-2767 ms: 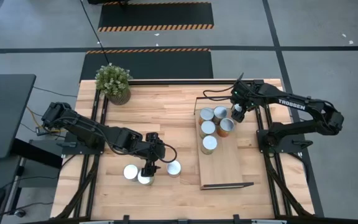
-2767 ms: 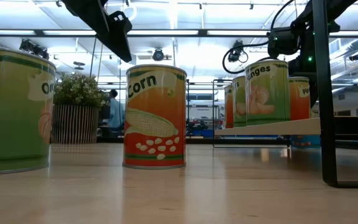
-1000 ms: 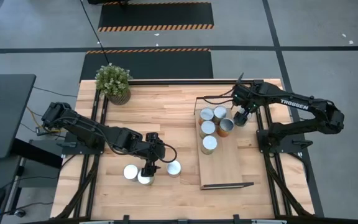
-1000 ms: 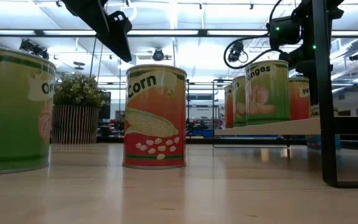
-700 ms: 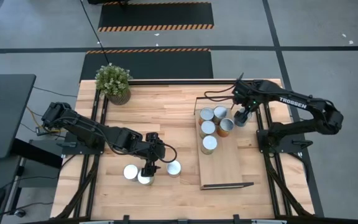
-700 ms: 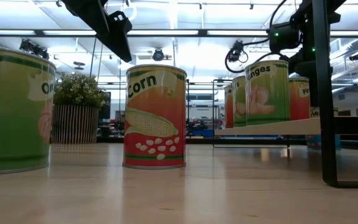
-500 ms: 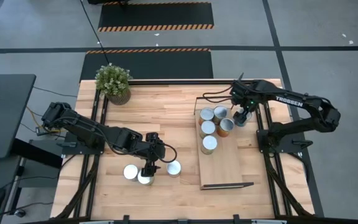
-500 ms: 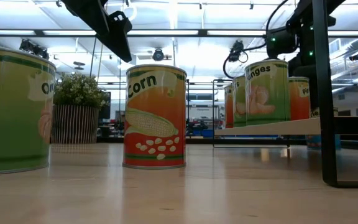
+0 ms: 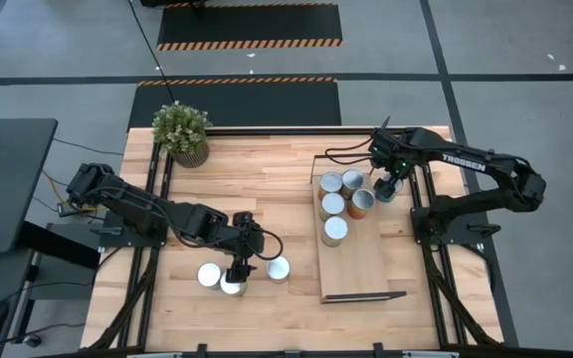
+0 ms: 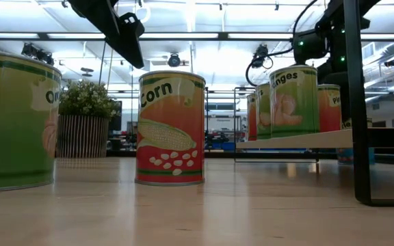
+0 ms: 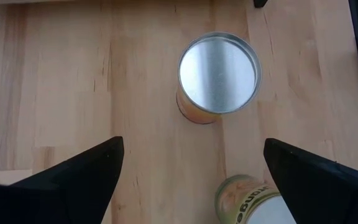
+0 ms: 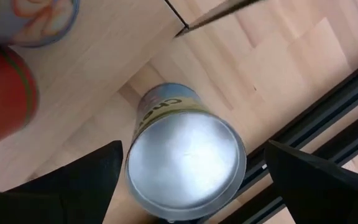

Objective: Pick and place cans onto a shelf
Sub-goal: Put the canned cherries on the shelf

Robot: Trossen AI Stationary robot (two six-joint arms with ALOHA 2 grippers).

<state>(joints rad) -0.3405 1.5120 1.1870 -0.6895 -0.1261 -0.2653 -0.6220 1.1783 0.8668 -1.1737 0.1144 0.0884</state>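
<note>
Judging by looks, the cans (image 9: 333,206) are stiff, slick tins, best pinched across the sides. Five sit on the shelf's (image 9: 361,273) far end, three at near left. Both the left gripper (image 9: 235,274) and right gripper (image 9: 387,188) are spread wide, nothing held.

The left pincer (image 9: 235,275) points down at a slant, fingers spread wide. The right pincer (image 9: 387,186) points straight down, also spread wide, its arm bent.

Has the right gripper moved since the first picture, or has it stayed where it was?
Yes. The right gripper has shifted slightly toward the near end of the shelf, away from the table's far edge.
</note>
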